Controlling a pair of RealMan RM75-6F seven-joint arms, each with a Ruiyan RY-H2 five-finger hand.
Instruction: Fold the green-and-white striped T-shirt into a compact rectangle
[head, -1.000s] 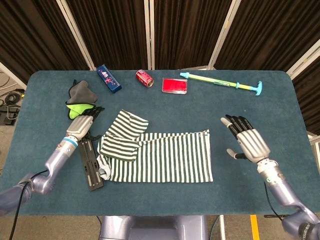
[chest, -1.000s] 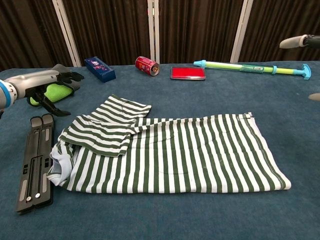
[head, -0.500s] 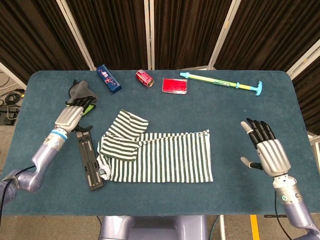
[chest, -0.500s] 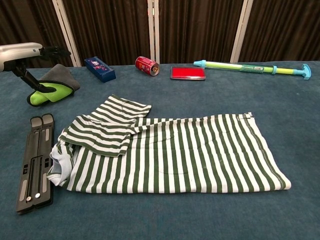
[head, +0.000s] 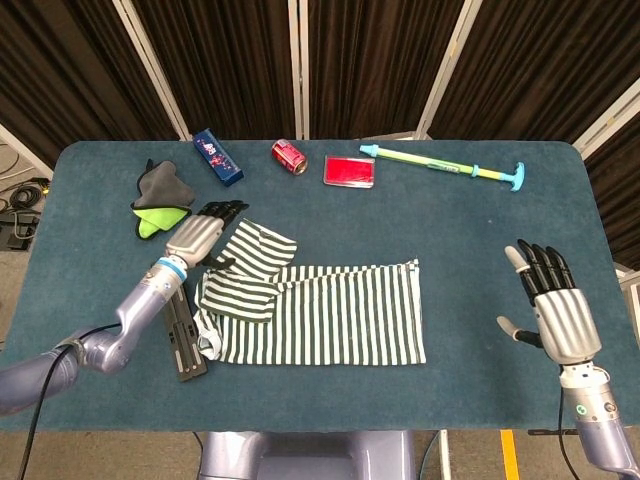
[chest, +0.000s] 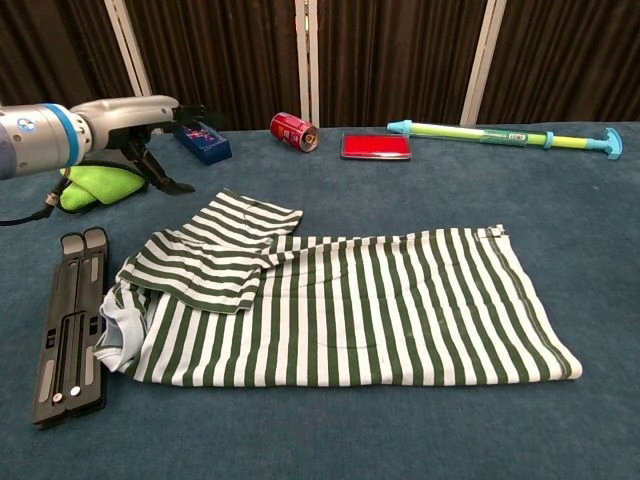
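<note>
Since half a second ago our left hand (head: 196, 237) has swung from over the green-and-grey cloth (head: 157, 203) toward frame centre and now hovers, fingers spread and holding nothing, at the upper left corner of the green-and-white striped T-shirt (head: 330, 315). Our right hand (head: 553, 310) has drifted further toward the lower right of the head view, palm wide, fingers apart and empty, well apart from the shirt; the chest view does not show it.

Going left to right in the head view: the cloth lies at the upper left, and below it the black folding stand (head: 180, 330) lies just beside the shirt's left edge, near the collar. The shirt is spread at frame centre, one sleeve folded over its upper left. Along the upper edge sit the blue box (head: 218, 156), the red soda can (head: 289, 156) on its side, the red flat case (head: 350, 170) and the green-and-blue pump toy (head: 446, 166).
</note>
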